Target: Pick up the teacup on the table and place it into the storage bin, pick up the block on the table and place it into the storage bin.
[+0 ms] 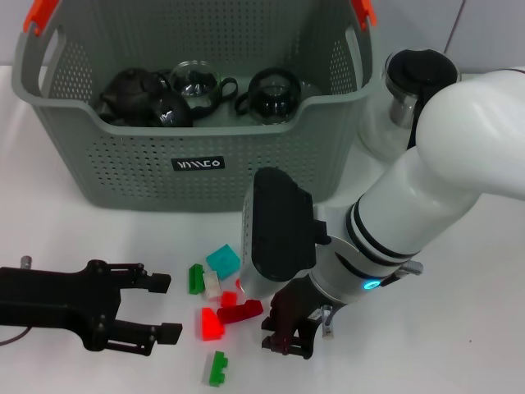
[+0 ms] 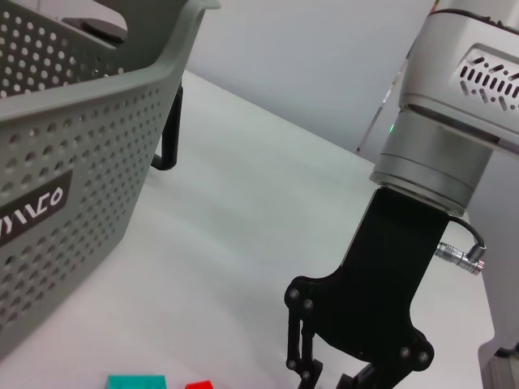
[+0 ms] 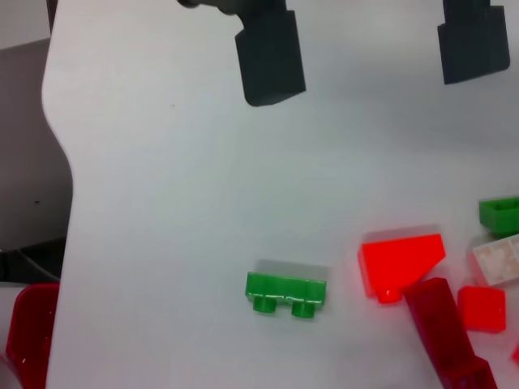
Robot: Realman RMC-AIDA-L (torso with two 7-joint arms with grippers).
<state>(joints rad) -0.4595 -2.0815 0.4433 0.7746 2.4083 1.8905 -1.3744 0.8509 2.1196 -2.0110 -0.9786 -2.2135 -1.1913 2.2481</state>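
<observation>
Left pincer (image 1: pixel 164 308) gapes wide, empty; right pincer (image 1: pixel 294 335) partly closed over blocks (image 1: pixel 220 300).

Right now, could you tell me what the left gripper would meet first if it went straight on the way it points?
Probably the red block: the left gripper, jaws open, points across the table at it, with the green block just off that line. Height is hard to judge.

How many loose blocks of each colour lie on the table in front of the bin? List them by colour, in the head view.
Green blocks: 2
Red blocks: 4
Teal block: 1
White block: 1
Total: 8
</observation>
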